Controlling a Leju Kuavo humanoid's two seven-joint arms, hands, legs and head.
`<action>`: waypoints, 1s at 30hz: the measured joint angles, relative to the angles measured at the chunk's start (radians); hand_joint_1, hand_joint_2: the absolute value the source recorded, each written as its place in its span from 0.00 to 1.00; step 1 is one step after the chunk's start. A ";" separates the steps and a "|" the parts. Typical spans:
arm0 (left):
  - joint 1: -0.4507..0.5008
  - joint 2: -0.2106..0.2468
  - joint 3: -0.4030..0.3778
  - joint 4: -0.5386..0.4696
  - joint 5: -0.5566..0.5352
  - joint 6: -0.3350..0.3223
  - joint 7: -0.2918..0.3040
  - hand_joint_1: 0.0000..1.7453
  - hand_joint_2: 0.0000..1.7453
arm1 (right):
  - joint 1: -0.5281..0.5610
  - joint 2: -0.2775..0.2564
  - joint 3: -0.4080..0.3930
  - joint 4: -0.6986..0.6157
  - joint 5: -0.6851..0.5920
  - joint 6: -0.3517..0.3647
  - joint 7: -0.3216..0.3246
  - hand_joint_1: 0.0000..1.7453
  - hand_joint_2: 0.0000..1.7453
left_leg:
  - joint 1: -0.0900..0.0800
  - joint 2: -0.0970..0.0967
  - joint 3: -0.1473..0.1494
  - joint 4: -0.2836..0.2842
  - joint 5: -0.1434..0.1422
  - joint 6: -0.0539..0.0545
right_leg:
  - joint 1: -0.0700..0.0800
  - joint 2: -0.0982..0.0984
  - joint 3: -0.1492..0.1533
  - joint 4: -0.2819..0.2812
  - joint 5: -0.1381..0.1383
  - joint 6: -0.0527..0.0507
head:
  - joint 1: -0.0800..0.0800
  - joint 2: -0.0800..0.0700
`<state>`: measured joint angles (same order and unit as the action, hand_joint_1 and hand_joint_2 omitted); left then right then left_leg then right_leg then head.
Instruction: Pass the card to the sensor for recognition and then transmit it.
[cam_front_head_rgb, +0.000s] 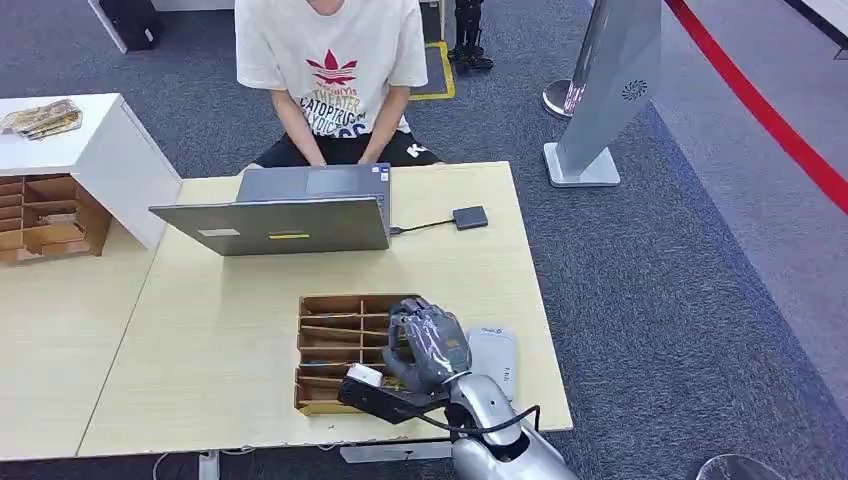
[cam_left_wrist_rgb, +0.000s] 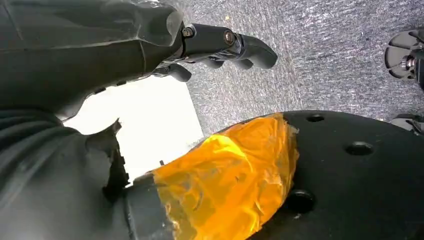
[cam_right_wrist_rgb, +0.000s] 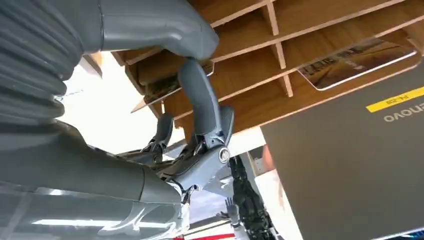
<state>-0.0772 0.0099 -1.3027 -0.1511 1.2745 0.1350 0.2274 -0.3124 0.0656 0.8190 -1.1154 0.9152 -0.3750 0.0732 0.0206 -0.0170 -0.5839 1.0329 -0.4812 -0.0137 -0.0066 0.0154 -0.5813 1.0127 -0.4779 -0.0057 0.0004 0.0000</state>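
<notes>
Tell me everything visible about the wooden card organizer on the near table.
The wooden card organizer is a shallow light-brown tray split by thin dividers into rows of narrow slots. It lies flat on the pale table, near its front edge, in front of a grey laptop. A few cards lie in the slots. The right hand hangs over its right side.

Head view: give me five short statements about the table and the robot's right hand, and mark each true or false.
1. The right hand is over the wooden card tray. True.
2. The laptop is closed flat. False: it stands open, its lid back toward the robot.
3. A small dark device lies on the table, cabled to the laptop. True.
4. The white reader lies on the tray's left. False: it lies at the tray's right, beside the hand.
5. Nobody sits at the table. False: a person in a white T-shirt sits behind the laptop.
</notes>
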 joint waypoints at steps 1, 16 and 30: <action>0.000 0.000 0.000 0.000 0.000 0.000 0.000 0.00 0.00 | 0.000 0.000 0.000 0.002 0.003 0.000 0.000 0.45 1.00 | 0.000 0.000 0.000 0.000 0.000 0.000 | 0.000 0.000 0.000 0.000 0.000 0.000 | 0.000 0.000; 0.000 0.000 0.000 0.000 0.010 0.001 0.000 0.00 0.00 | -0.010 0.000 -0.002 0.026 0.029 0.011 0.006 0.40 1.00 | 0.000 0.000 0.000 0.000 0.000 0.000 | 0.000 0.000 0.000 0.000 0.000 0.000 | 0.000 0.000; 0.000 0.000 0.000 0.000 0.021 0.002 0.000 0.00 0.00 | -0.010 -0.002 -0.019 0.003 0.032 0.005 0.007 0.17 1.00 | 0.000 0.000 0.000 0.000 0.000 0.000 | 0.000 0.000 0.000 0.000 0.000 0.000 | 0.000 0.000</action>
<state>-0.0773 0.0099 -1.3027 -0.1511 1.2951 0.1366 0.2274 -0.3219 0.0641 0.8003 -1.1124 0.9468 -0.3704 0.0805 0.0205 -0.0169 -0.5837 1.0330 -0.4812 -0.0137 -0.0067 0.0155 -0.5812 1.0127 -0.4779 -0.0057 0.0004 0.0000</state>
